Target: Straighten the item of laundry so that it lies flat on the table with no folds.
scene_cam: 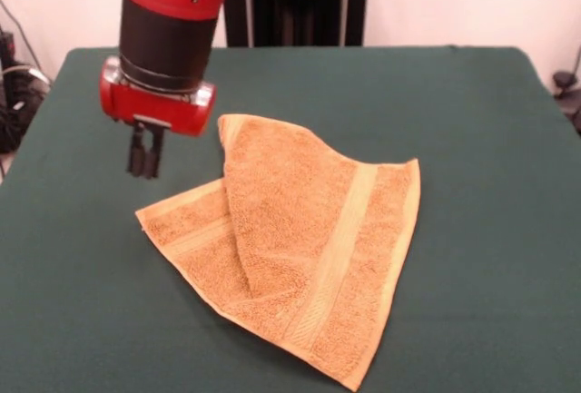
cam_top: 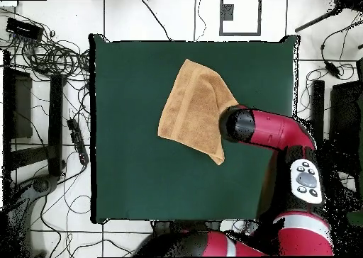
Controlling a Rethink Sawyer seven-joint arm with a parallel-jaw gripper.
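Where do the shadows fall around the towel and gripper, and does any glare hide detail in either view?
Front view: the gripper hangs above the table beside the towel; a soft shadow lines the towel's near edge, with no glare on the felt. Overhead view: lighting is even, the towel is clear, but the arm hides the gripper.

No legible text, labels, brands or nos. anywhere
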